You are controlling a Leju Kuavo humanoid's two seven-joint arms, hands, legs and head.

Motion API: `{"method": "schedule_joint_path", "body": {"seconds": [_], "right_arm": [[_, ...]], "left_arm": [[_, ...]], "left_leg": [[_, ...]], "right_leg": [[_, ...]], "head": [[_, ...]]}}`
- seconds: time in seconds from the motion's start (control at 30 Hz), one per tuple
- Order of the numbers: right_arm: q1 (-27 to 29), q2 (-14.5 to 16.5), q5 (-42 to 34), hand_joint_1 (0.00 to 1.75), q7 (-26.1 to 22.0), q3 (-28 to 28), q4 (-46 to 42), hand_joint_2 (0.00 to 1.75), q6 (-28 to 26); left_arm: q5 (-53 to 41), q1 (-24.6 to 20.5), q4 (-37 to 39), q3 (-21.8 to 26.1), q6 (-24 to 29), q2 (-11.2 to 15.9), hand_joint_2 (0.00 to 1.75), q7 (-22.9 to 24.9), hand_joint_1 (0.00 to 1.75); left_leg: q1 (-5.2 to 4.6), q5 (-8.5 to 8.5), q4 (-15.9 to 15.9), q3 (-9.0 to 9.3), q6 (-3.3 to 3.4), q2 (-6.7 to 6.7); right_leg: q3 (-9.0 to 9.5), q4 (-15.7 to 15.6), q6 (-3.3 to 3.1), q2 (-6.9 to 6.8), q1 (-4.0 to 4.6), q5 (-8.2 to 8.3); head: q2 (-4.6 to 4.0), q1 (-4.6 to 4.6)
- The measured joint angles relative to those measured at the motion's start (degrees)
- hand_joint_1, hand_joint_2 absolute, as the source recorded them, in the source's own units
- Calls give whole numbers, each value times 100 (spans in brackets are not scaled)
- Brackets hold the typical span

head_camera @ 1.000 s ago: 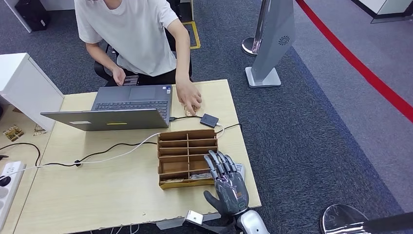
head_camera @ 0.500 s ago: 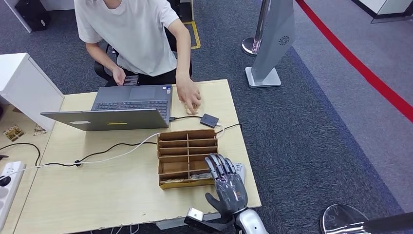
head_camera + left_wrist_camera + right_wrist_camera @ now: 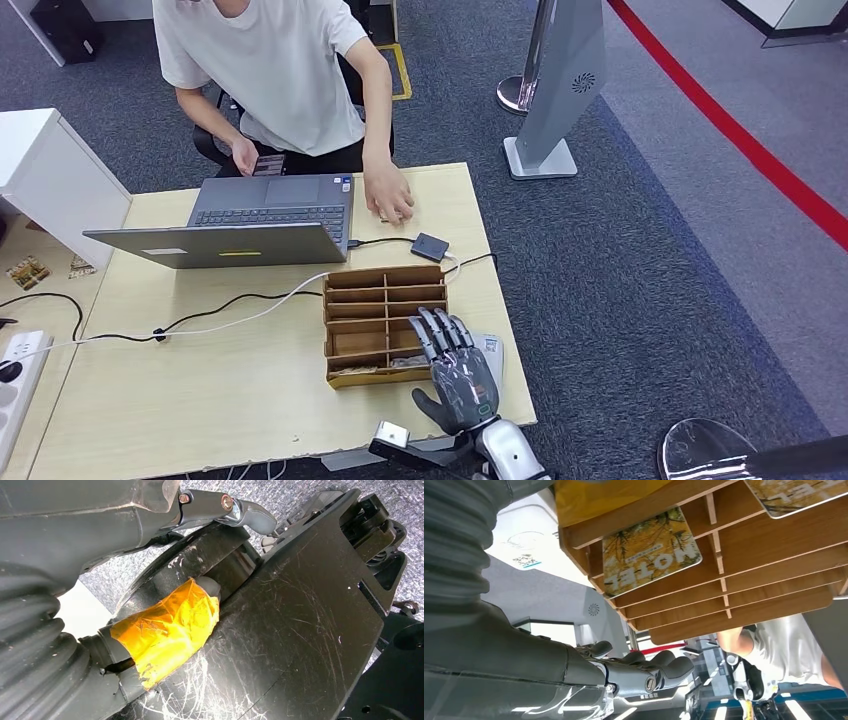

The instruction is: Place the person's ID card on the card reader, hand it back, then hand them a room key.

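your right hand is hovering at the near right corner of the table, fingers straight, slightly apart and holding nothing, their tips reaching over the near right compartments of the wooden key-card rack. in the right wrist view the same fingers are lying extended, clear of the rack, and a room key card printed with "hotel" is sitting in a compartment, apart from the fingertips, not touched. in the head view a pale card is lying in the near right slot, just under your fingertips.

the black card reader is resting on the table just beyond the rack's far right corner, cabled, well apart from your hand. the person's hand is pressing on the table's far edge, left of the reader and beside the laptop, covering a small card-like object whose identity you cannot tell.

your left hand is hanging against dark body parts in the left wrist view; you cannot tell how its fingers are lying.
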Motion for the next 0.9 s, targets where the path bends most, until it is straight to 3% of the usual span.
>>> {"method": "schedule_joint_path", "body": {"seconds": [0.47, 0.5, 0.6, 0.63, 0.9], "right_arm": [[-158, 0, -141, 0, -12, 219, 187, 175, 0], [-167, 0, -150, 13, -10, 228, 198, 175, 0], [-195, 0, -183, 144, -7, 251, 232, 175, 0], [-202, 0, -215, 175, -10, 257, 244, 175, 0], [-239, 0, -467, 175, -130, 278, 356, 175, 0]], "left_arm": [[0, -1, 0, 0, -3, -2, 175, 2, 0], [0, -1, 0, 0, -3, -1, 175, 2, 0], [0, -1, 0, 0, -3, -1, 175, 2, 0], [0, -1, 0, 0, -4, -1, 175, 2, 0], [8, -2, 0, 0, -5, 1, 175, 2, 0]], "left_leg": [[0, 0, 0, 0, 0, 0], [0, 0, 0, 0, 0, 0], [0, 0, 0, 0, 0, 0], [0, 0, 0, 0, 0, 0], [0, 0, 0, 0, 0, 0]], "right_leg": [[0, 0, 0, 0, 0, 0], [0, 0, 0, 0, 0, 0], [0, 0, 0, 0, 0, 0], [0, 0, 0, 0, 0, 0], [0, 0, 0, 0, 0, 0]], "head": [[0, 2], [0, 2], [0, 2], [0, 2], [0, 2]]}}
